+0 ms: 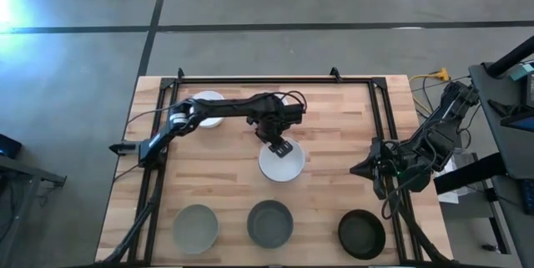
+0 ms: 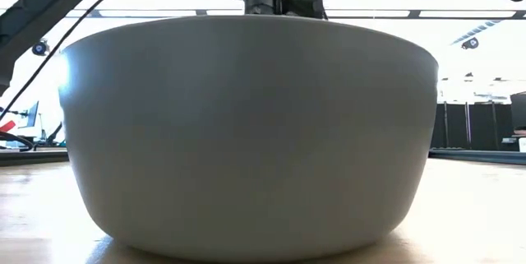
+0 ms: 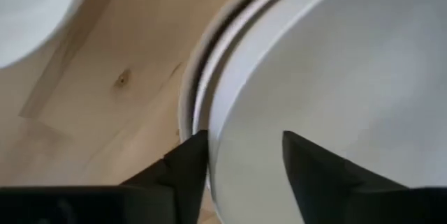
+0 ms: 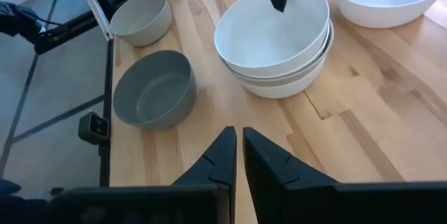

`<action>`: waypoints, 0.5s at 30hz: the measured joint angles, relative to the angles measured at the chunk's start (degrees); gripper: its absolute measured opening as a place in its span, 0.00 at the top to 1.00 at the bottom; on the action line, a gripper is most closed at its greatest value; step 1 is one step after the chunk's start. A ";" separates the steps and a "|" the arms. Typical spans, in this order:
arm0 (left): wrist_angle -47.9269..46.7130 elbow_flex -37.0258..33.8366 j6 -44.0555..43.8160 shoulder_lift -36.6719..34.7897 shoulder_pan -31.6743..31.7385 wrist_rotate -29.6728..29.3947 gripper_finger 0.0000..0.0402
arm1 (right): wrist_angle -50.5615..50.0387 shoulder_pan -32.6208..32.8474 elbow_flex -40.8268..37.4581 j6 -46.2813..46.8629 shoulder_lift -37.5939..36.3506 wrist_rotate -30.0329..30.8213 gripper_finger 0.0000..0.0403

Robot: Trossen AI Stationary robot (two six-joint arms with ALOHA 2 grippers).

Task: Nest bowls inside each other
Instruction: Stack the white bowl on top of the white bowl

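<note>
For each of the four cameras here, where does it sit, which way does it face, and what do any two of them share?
High view: above the table, looking straight down; both arms show, left tool over the white bowl stack.
Low view: at table-top height, looking level; a pale bowl fills it, arm parts above.
Left wrist view: on the left arm, looking past its open fingers, which straddle the stack's rim.
Right wrist view: on the right arm, past its shut right tool toward the stack.
Shared: high and both wrist views show the white stack.

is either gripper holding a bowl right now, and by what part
Nothing is held. The left gripper is open, straddling the rim of the top bowl in the white stack; the right gripper is shut on nothing.
</note>
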 joint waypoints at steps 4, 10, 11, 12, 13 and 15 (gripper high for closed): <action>-0.60 -0.11 -0.29 -2.74 0.15 -2.46 0.50 | 0.17 -0.04 0.00 0.00 -0.02 0.26 0.95; 0.04 -0.13 1.61 -5.19 0.35 -4.85 0.49 | 0.37 -0.08 0.00 1.52 0.50 4.30 0.94; 1.42 -0.15 1.96 -5.45 0.36 -4.87 0.49 | 0.39 -0.14 0.00 1.53 0.61 4.75 0.94; 3.50 -0.15 2.74 -5.86 0.35 -4.87 0.49 | 0.39 -0.15 0.00 1.51 0.78 4.94 0.94; 5.92 -0.15 3.88 -6.21 0.33 -4.85 0.49 | 0.43 -0.15 0.00 1.53 0.99 5.15 0.94; 10.34 -0.15 6.91 -6.46 0.22 -4.53 0.51 | 0.47 -0.15 0.00 1.56 1.25 5.29 0.94</action>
